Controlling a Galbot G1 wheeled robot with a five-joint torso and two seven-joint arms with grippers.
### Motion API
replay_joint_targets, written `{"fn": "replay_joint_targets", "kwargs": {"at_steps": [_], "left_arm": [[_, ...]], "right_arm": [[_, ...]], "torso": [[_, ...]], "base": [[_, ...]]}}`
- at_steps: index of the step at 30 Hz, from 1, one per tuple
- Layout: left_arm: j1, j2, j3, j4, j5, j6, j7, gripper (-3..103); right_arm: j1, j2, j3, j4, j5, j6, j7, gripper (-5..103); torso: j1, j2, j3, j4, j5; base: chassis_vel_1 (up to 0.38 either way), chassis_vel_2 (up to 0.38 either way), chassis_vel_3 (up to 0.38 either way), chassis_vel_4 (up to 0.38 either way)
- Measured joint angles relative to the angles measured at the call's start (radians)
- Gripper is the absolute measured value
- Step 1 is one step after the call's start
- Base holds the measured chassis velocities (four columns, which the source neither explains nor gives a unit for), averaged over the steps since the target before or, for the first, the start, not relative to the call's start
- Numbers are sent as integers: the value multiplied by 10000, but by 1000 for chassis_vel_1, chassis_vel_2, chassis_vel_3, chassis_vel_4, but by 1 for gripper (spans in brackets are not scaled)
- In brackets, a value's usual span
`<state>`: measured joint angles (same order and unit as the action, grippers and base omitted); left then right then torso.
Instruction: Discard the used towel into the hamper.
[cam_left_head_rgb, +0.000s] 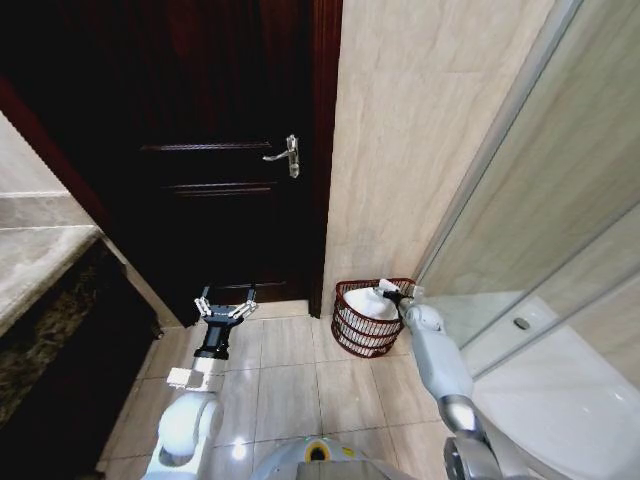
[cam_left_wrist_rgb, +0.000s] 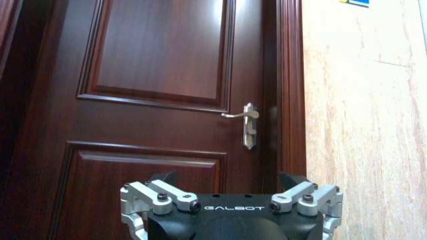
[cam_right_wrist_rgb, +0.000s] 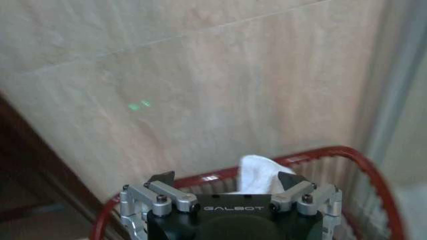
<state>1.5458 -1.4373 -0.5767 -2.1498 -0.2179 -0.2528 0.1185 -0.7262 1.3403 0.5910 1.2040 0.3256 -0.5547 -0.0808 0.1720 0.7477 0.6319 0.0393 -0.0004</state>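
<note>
My right gripper (cam_left_head_rgb: 402, 297) hangs over the rim of the hamper (cam_left_head_rgb: 350, 335), on its side toward the shower glass (cam_left_head_rgb: 520, 200). I judge that spot is picked so the towel drops inside, not on the floor tiles (cam_left_head_rgb: 300, 380). The white towel (cam_left_head_rgb: 378, 300) sits in the hamper, bunched, one fold poking up above the rim. In the right wrist view the jaws stand apart with the towel (cam_right_wrist_rgb: 257, 172) showing between them; they look let go, gripping nothing. The hamper stands in the floor corner, close to the marble wall (cam_left_head_rgb: 420, 130), just right of the door (cam_left_head_rgb: 200, 150). My left gripper (cam_left_head_rgb: 225, 311) is idle, held out low toward the door, jaws wide apart, empty. Drop looks about done.
</note>
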Motion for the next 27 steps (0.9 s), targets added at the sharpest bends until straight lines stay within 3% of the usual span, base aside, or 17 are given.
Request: {"fn": "replay_joint_targets", "kwargs": {"at_steps": [2, 8, 13, 15, 16, 17, 20, 21, 23, 24, 27], "left_arm": [[11, -20, 18, -3, -82, -42, 4, 100], [-54, 10, 40, -3, -223, -104, -17, 100], [-71, -9, 86, 75, -222, -105, -18, 100], [-81, -69, 142, 160, -220, -111, -16, 100], [-101, -96, 157, 224, -219, -124, -14, 100], [-101, -96, 157, 224, -219, -124, -14, 100], [-160, -227, 201, 491, -212, -206, -14, 100], [-160, -227, 201, 491, -212, -206, -14, 100], [-178, -306, 241, 688, -206, -292, -10, 100], [-178, -306, 241, 688, -206, -292, -10, 100], [-304, -588, 325, 1166, -117, -483, -10, 100]], "right_arm": [[-88, -205, -206, 486, 395, -1092, 422, 100], [-264, -447, -278, 655, 227, -1176, 398, 100], [-773, -577, -243, 1366, 689, -1201, 719, 100], [-1642, -601, -148, 2362, 718, -645, 605, 100], [-2239, -631, -71, 2955, 544, -26, 330, 100], [-2239, -631, -71, 2955, 544, -26, 330, 100], [-4171, -569, 284, 4706, -56, 1872, -766, 100], [-4171, -569, 284, 4706, -56, 1872, -766, 100], [-5373, -348, 542, 5425, -216, 3272, -1171, 100], [-5373, -348, 542, 5425, -216, 3272, -1171, 100], [-6441, 187, 1112, 5629, -472, 5188, -1705, 100]], "torso": [[-51, -119, -63, 2, 3], [-92, -218, -118, -3, 5], [-92, -218, -121, 3, 3], [-87, -206, -115, 4, 5], [-84, -200, -112, 1, 6], [-84, -200, -112, 1, 6], [-76, -176, -102, -4, 2], [-76, -176, -102, -4, 2], [-70, -163, -94, -4, 6], [-70, -163, -94, -4, 6], [-60, -148, -85, 2, 5]], "base": [[0, 0, 0, 0], [0, 0, 0, 0], [0, 0, 0, 0], [0, 0, 0, 0], [0, 0, 0, 0], [0, 0, 0, 0], [0, 0, 0, 0], [0, 0, 0, 0], [0, 0, 0, 0], [0, 0, 0, 0], [0, 0, 0, 0]]}}
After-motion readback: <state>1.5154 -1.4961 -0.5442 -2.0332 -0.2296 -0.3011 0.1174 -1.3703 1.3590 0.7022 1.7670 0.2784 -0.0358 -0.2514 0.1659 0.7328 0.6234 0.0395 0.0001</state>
